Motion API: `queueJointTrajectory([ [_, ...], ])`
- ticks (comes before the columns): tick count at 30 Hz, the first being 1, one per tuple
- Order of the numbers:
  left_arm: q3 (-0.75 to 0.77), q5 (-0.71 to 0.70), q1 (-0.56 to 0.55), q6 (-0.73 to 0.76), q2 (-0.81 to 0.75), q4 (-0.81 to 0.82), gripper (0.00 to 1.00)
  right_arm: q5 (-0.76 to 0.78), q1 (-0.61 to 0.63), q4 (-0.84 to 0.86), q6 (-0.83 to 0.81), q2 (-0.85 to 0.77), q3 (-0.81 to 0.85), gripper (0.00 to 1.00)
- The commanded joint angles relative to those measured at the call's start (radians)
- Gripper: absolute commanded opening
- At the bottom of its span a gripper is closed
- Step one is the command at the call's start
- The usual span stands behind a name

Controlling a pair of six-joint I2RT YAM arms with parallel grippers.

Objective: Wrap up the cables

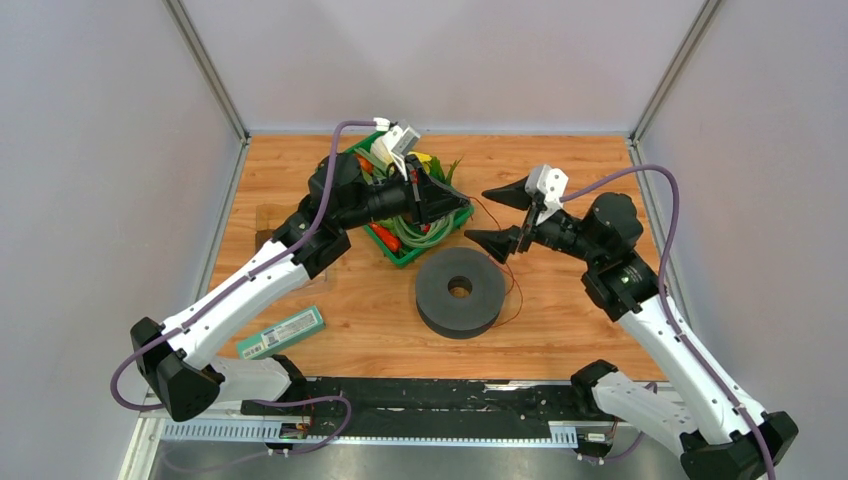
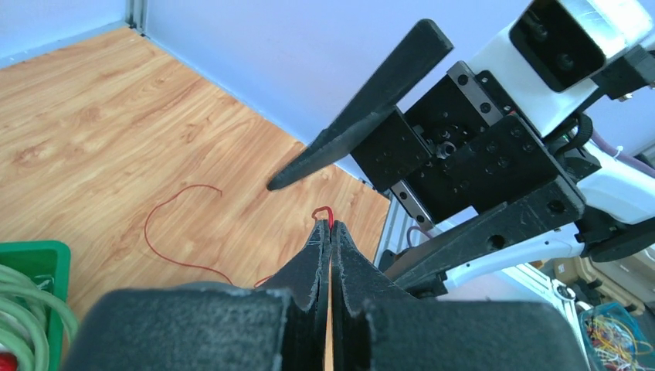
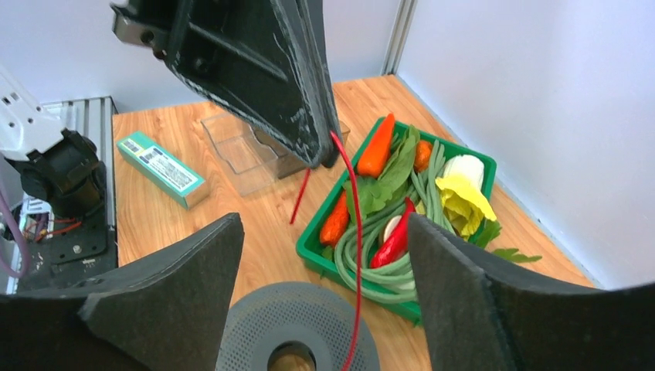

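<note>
Wooden table (image 1: pixel 580 335) inside pale walls; two arms reach in from the near edge and meet above its middle. A green tray (image 1: pixel 405 258) of vegetables sits toward the back; a grey disc (image 1: pixel 435 290) with a centre hole lies just in front of it; a teal box (image 1: pixel 282 332) lies near-left, well apart from the work.

Left gripper (image 2: pixel 330 229): clenched, pads pressed flat together; a small loop of the red wire (image 3: pixel 358 232) peeps out at the tips, so it is grasping the wire, held up by the tray's right corner. From that pinch the wire hangs down past the tray and trails round the disc's right side; a slack curl lies on the boards.

Right gripper (image 3: pixel 323 232): released, jaws spread wide, nothing pinched; the hanging wire runs through the gap, touching neither finger as far as I can tell.

Judgement: this looks like a take-over of the hanging strand below the left pinch, ahead of winding it on the disc. To do it well:
- centre the strand between the pads before closing, since it is thread-thin and could slip past an edge;
- close a little below the left tips, not against them;
- let the left hold firm until the right has it;
- draw slack gently, as a tug could drag the disc or snag the tray.
</note>
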Motion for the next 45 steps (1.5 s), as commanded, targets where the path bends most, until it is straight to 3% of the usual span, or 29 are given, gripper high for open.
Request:
queueJointTrajectory([
  [1, -0.009, -0.037, 0.000, -0.037, -0.023, 0.065, 0.00, 0.038, 0.043, 0.131, -0.026, 0.001, 0.004, 0.75],
  [4, -0.009, -0.055, 0.000, -0.039, -0.018, 0.065, 0.00, 0.042, 0.065, 0.127, -0.037, 0.008, 0.004, 0.55],
  [6, -0.010, -0.063, 0.002, -0.045, -0.020, 0.071, 0.00, 0.045, 0.066, 0.116, -0.039, 0.014, 0.004, 0.48],
  [13, -0.021, -0.057, 0.002, -0.062, -0.018, 0.097, 0.00, 0.074, 0.071, 0.093, -0.040, 0.026, 0.012, 0.41],
  [22, -0.033, -0.049, 0.002, -0.078, -0.019, 0.123, 0.00, 0.117, 0.071, 0.077, -0.053, 0.005, -0.010, 0.21],
  [27, -0.039, -0.031, 0.002, -0.097, -0.014, 0.159, 0.00, 0.127, 0.069, 0.071, -0.053, 0.005, -0.019, 0.18],
  [35, -0.064, -0.023, 0.002, -0.091, -0.020, 0.163, 0.00, 0.136, 0.069, 0.068, -0.043, 0.003, -0.020, 0.00],
  [36, -0.064, -0.023, 0.005, -0.088, -0.020, 0.151, 0.04, 0.151, 0.069, 0.061, -0.040, 0.001, -0.022, 0.00],
  [39, -0.049, -0.008, 0.029, -0.060, -0.028, 0.062, 0.42, 0.167, 0.051, 0.007, -0.057, -0.011, -0.017, 0.00],
  [41, -0.041, 0.006, 0.066, -0.011, -0.040, -0.069, 0.61, 0.162, 0.016, -0.027, -0.072, -0.026, -0.016, 0.00],
  [45, -0.145, 0.088, 0.170, 0.026, -0.095, -0.252, 0.67, 0.085, -0.134, -0.093, -0.085, -0.037, 0.006, 0.00],
])
